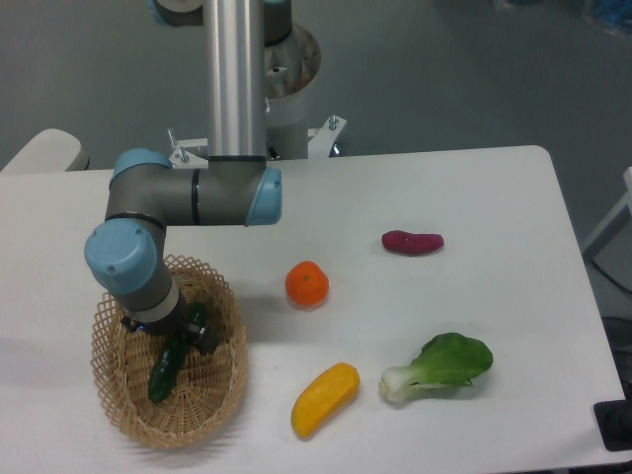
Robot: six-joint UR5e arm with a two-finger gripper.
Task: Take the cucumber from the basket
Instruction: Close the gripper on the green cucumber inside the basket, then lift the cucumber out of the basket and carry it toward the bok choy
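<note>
The dark green cucumber (161, 375) lies slanted in the tan wicker basket (229, 387) at the front left of the table. Its lower end points to the front left and its upper tip (197, 316) shows beside the wrist. My gripper (170, 334) is low inside the basket, right over the cucumber's middle. One black finger (208, 338) shows to the right of the cucumber; the other is on the left, mostly hidden by the wrist. The fingers stand apart on either side of the cucumber, which still rests on the basket floor.
An orange (307, 283) sits just right of the basket. A yellow vegetable (325, 398) and a bok choy (441, 365) lie along the front. A purple sweet potato (413, 242) lies further back on the right. The arm's wrist (193, 197) hangs above the basket.
</note>
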